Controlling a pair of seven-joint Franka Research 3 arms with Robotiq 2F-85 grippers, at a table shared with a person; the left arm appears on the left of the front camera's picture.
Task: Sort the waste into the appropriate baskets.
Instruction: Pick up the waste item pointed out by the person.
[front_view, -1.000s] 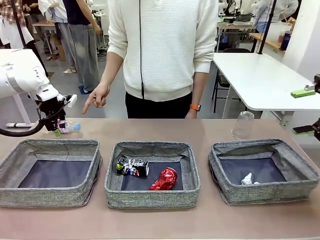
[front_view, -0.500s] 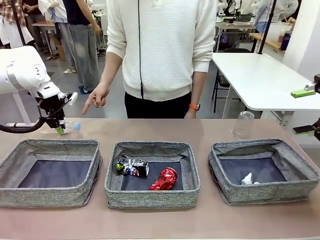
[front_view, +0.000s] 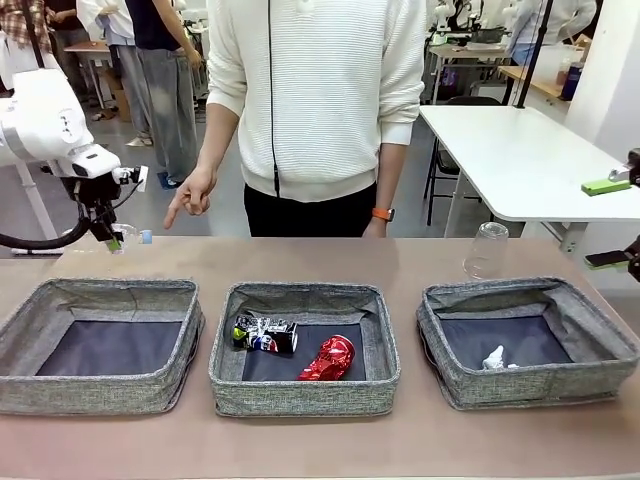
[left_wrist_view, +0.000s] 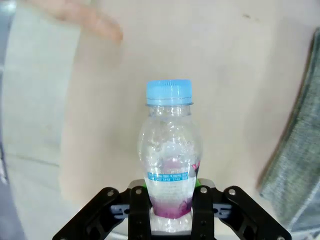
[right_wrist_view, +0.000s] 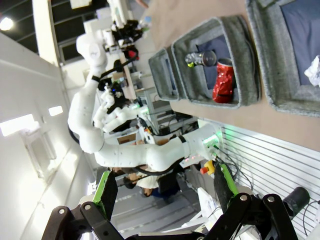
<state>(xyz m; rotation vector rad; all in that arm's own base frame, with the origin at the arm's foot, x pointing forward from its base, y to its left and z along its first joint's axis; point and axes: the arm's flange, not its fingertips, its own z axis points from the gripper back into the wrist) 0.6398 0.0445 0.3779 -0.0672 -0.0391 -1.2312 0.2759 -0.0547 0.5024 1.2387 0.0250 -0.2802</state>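
Observation:
A clear plastic bottle (left_wrist_view: 171, 160) with a blue cap sits between the jaws of my left gripper (left_wrist_view: 171, 207), shut on its lower body. In the front view the left gripper (front_view: 105, 238) holds the bottle (front_view: 130, 237) above the table, behind the left basket (front_view: 100, 292). The middle basket (front_view: 300, 392) contains a crushed dark can (front_view: 265, 333) and a dented red can (front_view: 330, 358). A white paper wad (front_view: 494, 358) lies in the right basket (front_view: 530, 290). A clear cup (front_view: 487, 250) stands upside down behind it. My right gripper (right_wrist_view: 165, 192) is open and holds nothing, off the table's right end.
A person in a white sweater stands at the far side, one hand (front_view: 190, 195) pointing down toward the table's back left. A white table (front_view: 520, 150) stands behind at the right. Bare tabletop (front_view: 320, 440) runs along the front of the baskets.
My left gripper has risen and drifted slightly left with the bottle, lifting it off the table. The right arm, baskets and cup have not moved.

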